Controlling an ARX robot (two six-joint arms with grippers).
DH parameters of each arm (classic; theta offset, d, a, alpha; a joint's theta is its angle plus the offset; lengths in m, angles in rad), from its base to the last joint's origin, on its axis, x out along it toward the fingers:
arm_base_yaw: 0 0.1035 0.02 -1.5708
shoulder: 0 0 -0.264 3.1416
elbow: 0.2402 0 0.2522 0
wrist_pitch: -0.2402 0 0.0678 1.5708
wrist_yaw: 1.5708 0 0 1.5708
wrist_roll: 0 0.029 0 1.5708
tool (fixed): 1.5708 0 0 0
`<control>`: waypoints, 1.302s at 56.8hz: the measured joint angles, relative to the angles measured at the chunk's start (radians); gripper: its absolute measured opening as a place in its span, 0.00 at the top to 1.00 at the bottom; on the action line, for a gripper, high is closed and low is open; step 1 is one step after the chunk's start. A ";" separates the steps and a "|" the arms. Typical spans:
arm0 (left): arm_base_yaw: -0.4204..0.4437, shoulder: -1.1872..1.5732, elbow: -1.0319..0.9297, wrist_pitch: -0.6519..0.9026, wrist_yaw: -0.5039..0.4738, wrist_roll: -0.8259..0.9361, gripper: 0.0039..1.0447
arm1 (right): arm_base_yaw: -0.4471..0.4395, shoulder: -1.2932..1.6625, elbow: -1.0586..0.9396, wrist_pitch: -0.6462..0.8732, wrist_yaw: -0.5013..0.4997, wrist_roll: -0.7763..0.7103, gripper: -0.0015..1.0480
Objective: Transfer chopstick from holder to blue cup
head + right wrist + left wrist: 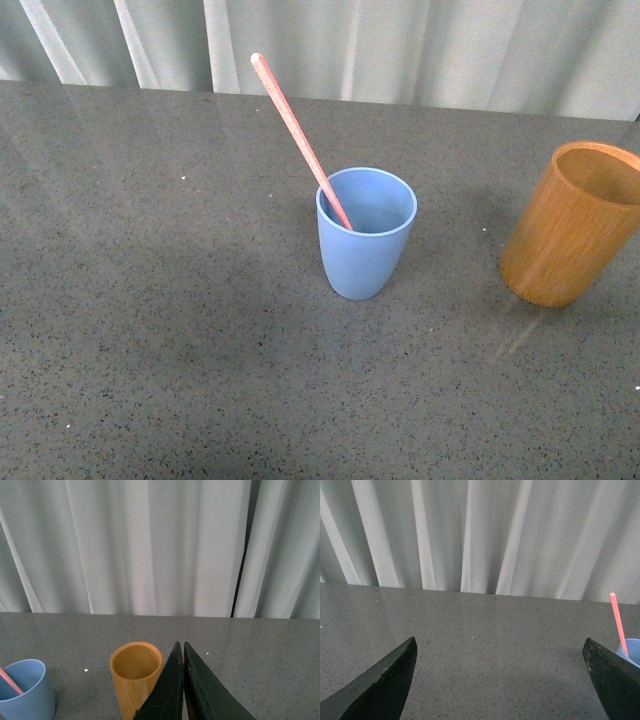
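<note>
While the left gripper (500, 680) gapes wide over bare table (150, 300), the thin pinkish-red chopstick (298, 135) leans leftward inside the cup (365, 235); the holder (572, 222) stands apart; the right gripper (182, 652) is pinched closed, holding nothing.

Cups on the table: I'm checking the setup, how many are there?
2. The blue cup stands near the table's middle with the chopstick leaning in it; the wooden holder stands to its right, apparently empty. None seem hidden.
</note>
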State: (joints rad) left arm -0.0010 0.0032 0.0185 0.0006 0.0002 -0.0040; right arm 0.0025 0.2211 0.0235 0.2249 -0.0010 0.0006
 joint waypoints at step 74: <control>0.000 -0.001 0.000 0.000 0.000 0.000 0.06 | 0.000 -0.217 0.000 -0.223 0.001 0.000 0.10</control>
State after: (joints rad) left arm -0.0010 0.0021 0.0185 0.0006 0.0002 -0.0040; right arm 0.0025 0.0044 0.0238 0.0017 0.0002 0.0010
